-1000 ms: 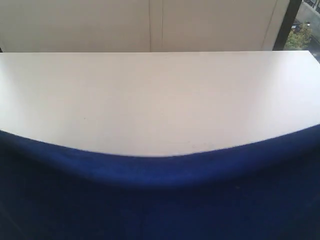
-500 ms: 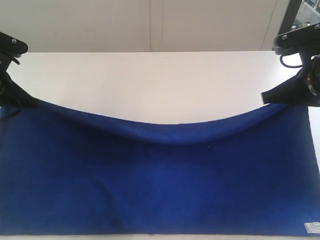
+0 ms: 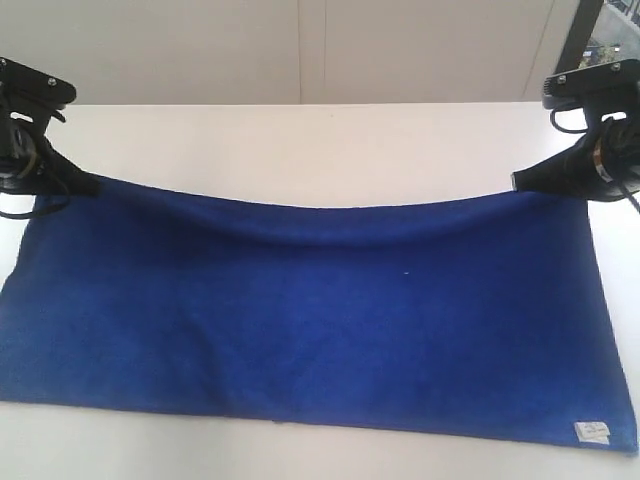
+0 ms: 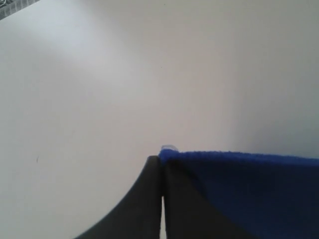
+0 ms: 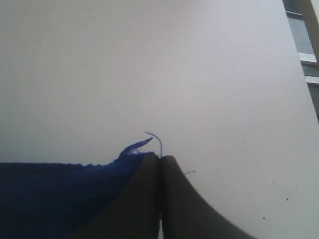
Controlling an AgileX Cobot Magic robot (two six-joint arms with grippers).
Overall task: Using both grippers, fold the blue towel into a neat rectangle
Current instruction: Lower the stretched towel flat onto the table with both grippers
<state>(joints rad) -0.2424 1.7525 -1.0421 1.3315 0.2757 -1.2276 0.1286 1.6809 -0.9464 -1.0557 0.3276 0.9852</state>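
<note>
The blue towel (image 3: 310, 320) lies spread over the white table (image 3: 300, 150), its far edge lifted and sagging in the middle between the two arms. My left gripper (image 3: 92, 185) is shut on the towel's far left corner (image 4: 172, 155). At the far right corner (image 5: 132, 154), where a loose thread sticks up, my right gripper (image 3: 518, 184) is shut on the cloth. In each wrist view the black fingers (image 4: 149, 199) (image 5: 169, 199) press together with blue cloth between them. A small white label (image 3: 592, 432) sits at the near right corner.
Bare white tabletop stretches beyond the towel to a pale wall (image 3: 300, 50). A dark window frame (image 3: 575, 45) stands at the far right. The table's right edge (image 5: 299, 99) runs close to the right gripper.
The towel filled the bottom of the exterior view close to the camera. Both grippers have carried its held edge away across the table, and the cloth now lies spread out flatter.
</note>
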